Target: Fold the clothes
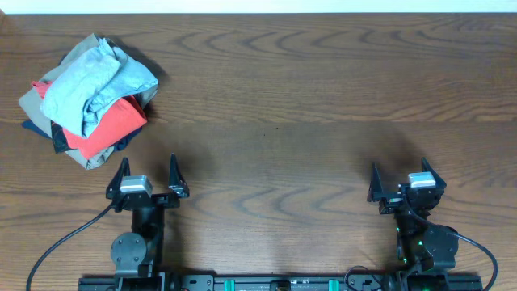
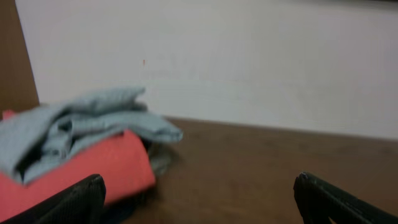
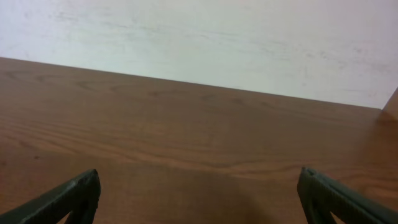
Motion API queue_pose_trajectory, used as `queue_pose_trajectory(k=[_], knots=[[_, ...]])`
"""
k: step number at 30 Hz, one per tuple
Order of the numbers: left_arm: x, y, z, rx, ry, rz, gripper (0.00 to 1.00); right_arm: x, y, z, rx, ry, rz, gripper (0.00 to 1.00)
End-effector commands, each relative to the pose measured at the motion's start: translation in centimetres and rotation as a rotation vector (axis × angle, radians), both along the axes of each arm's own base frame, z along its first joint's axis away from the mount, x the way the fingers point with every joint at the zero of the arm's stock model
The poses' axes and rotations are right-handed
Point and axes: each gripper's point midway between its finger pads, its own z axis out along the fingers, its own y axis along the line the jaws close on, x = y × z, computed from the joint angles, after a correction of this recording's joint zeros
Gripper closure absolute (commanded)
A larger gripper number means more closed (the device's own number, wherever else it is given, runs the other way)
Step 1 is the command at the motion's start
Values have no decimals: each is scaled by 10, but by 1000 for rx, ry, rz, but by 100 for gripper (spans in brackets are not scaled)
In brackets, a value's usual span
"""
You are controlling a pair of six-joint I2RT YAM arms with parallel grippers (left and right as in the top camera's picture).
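A pile of clothes [image 1: 87, 101] sits crumpled at the far left of the wooden table [image 1: 323, 81], well away from the right arm. On top lies a light blue-grey garment [image 1: 97, 81], bunched into loose folds. Under it, on the near side, a red-orange garment [image 1: 109, 125] shows as a broad flat patch. A tan piece [image 1: 32, 101] pokes out at the pile's left edge. A dark piece [image 1: 58, 139] shows at its near-left corner, possibly navy, though too little of it is visible to be sure. Nothing in the heap is folded.

The left gripper [image 1: 149, 167] moves above the near part of the table, its jaws spread wide over bare wood, holding nothing. The pile lies beyond it and to its left, apart from the fingers. In the left wrist view the same heap fills the left side, the light blue-grey garment [image 2: 87, 118] draped over the red-orange garment [image 2: 93, 171]. The dark fingertips [image 2: 74, 202] sit low in the corners, and a white wall [image 2: 249, 62] stands behind the table's far edge.

The right gripper [image 1: 400, 170] is above the near part on the other side, well apart from the clothes, its jaws likewise wide and empty. Its wrist view shows wood grain running to the wall, with its own fingertips [image 3: 62, 199] at the lower corners. A black cable [image 1: 65, 242] trails from the left gripper's wrist towards the near-left edge of the overhead view
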Motion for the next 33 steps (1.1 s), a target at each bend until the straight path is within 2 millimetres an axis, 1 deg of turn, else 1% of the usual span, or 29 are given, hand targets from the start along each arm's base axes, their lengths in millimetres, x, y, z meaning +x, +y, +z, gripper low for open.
queue_pose_trajectory(k=[1,4,5,6,33], knots=[[0,-4,-11,22,45,-19,2,0,2,0,-13,-3,9,1],[-1,-3,-34,23,138,-20,2,0,2,0,-13,-3,9,1],[-2,-3,-45,24,180,-20,2,0,2,0,-13,-3,9,1],[-3,-3,-50,25,200,-16,2,0,2,0,-13,-3,9,1],[-3,-3,-52,25,213,-17,2,0,2,0,-13,-2,9,1]])
